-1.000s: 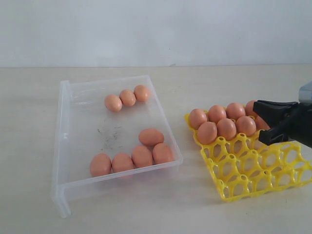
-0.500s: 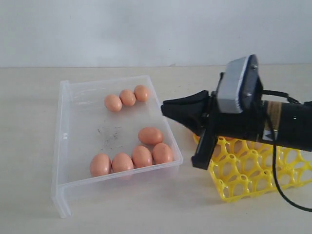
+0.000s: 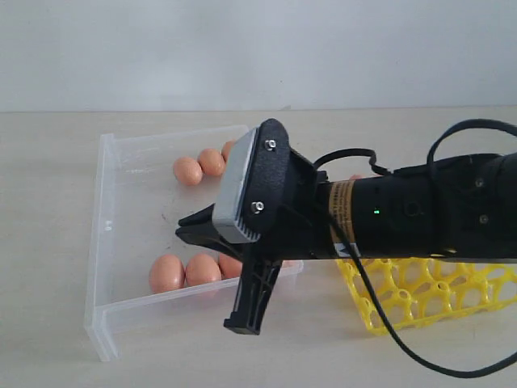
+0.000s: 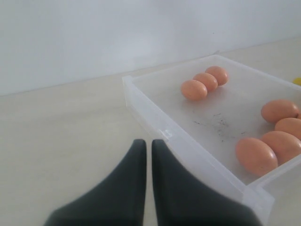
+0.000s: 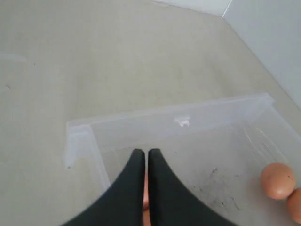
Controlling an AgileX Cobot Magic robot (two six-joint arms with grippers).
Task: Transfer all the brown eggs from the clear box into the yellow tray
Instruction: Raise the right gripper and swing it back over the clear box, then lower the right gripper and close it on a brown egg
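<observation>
Sweeping over from the yellow tray (image 3: 408, 301) at 3 o'clock in the exterior view, the right pincer (image 3: 184, 230) has come above the clear box (image 3: 113, 242) at 9 o'clock, jaws pressed together, holding nothing. Brown eggs (image 3: 166, 273) lie in the box: a short row near its 12 o'clock wall and a cluster along its 6 o'clock wall, partly hidden by the arm. Left pincer (image 4: 145, 143) hangs over the worktop (image 4: 61, 132) just outside the box, jaws nearly touching, empty.

Eggs (image 3: 187, 170) in the box (image 3: 103, 230) on the left, tray (image 3: 404, 305) just right of it
</observation>
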